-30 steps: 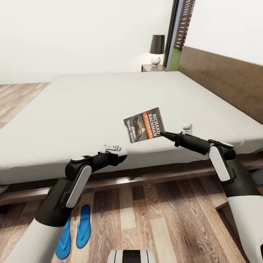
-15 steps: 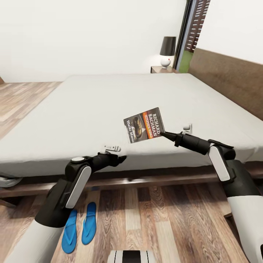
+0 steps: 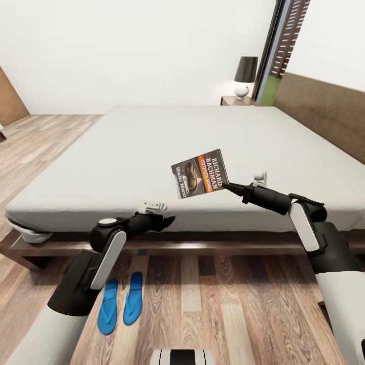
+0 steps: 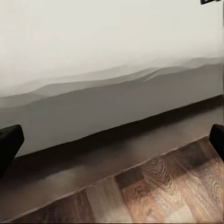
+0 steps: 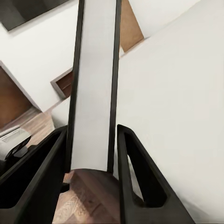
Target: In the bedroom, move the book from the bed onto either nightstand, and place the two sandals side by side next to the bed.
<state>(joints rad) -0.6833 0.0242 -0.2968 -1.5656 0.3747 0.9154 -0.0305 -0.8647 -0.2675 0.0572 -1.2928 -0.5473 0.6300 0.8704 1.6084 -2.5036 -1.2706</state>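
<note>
Book (image 3: 199, 173) held aloft over near edge of bed (image 3: 152, 152), cover facing camera, pinched at lower right corner by right tool (image 3: 226, 186). Left tool (image 3: 170, 219) released, fingers apart, hovering near bed's front rail. Two sandals (image 3: 120, 301) side by side on floor (image 3: 213, 299), near left. Nightstand (image 3: 238, 101) with lamp (image 3: 245, 76) beyond far right.

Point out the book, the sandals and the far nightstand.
book (image 3: 199, 173), head view, middle of the front cover.
sandals (image 3: 120, 301), head view, inner edge of the pair.
nightstand (image 3: 234, 101), head view, its top beside the lamp.
</note>
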